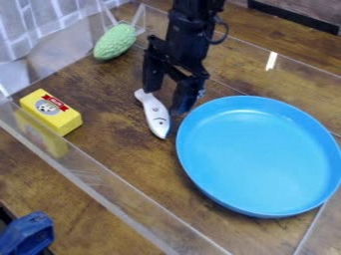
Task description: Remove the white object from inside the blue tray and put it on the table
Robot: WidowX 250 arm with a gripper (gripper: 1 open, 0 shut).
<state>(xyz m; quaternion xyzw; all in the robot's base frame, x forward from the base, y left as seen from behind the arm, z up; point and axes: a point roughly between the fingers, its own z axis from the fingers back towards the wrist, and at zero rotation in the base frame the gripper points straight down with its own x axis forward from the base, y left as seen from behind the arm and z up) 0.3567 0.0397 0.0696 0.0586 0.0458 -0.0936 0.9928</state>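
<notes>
Currently, the wide-open claw (181, 92) is hovering by the white object (154, 114), which is lying at the blue tray's (258, 156) ten-o'clock edge.

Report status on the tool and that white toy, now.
Tool open, above the table. Small tapered white plastic toy on dark wood-grain table, outside round blue plastic tray.
</notes>
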